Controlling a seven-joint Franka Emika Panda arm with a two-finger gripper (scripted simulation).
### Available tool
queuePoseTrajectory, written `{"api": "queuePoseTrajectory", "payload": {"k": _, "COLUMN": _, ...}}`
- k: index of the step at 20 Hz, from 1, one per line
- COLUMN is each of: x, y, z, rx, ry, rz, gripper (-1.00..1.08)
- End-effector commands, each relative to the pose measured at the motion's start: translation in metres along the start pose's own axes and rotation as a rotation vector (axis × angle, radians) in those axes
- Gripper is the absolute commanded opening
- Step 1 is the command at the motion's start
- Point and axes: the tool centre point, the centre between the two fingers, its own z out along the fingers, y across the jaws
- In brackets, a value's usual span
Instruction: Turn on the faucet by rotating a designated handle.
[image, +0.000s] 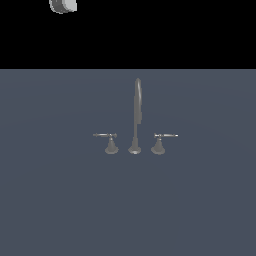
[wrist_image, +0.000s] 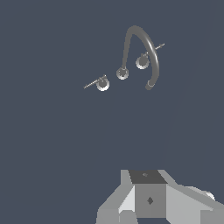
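The handle (image: 111, 143) is the one on the exterior view's left of the faucet (image: 135, 120), standing on the worktop (image: 50, 200) just beside the spout (image: 137, 100). Its twin (image: 158, 143) with the whitish lever tip is on the other side. It looks like rigid, slick metal, so I'd push or pinch the thin lever out near its tip for leverage, not the cone. The exterior view shows lever height and only a bit of the arm (image: 62, 5), well away. The wrist view looks down on all three bases and shows the gripper (wrist_image: 148, 199) body, but I can't tell if the jaws are apart or together.
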Motion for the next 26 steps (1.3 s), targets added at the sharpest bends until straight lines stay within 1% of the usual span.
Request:
{"api": "queuePoseTrajectory", "payload": {"k": 1, "x": 0.004, "y": -0.01, "z": 0.016, "rx": -0.001, "ry": -0.001, "rz": 0.056, "gripper": -1.0}}
{"api": "queuePoseTrajectory", "payload": {"k": 14, "x": 0.035, "y": -0.056, "z": 0.094, "rx": -0.009, "ry": -0.008, "rz": 0.32, "gripper": -1.0}}
{"api": "queuePoseTrajectory", "payload": {"k": 26, "x": 0.066, "y": -0.083, "z": 0.155, "rx": -0.016, "ry": -0.012, "rz": 0.524, "gripper": -1.0}}
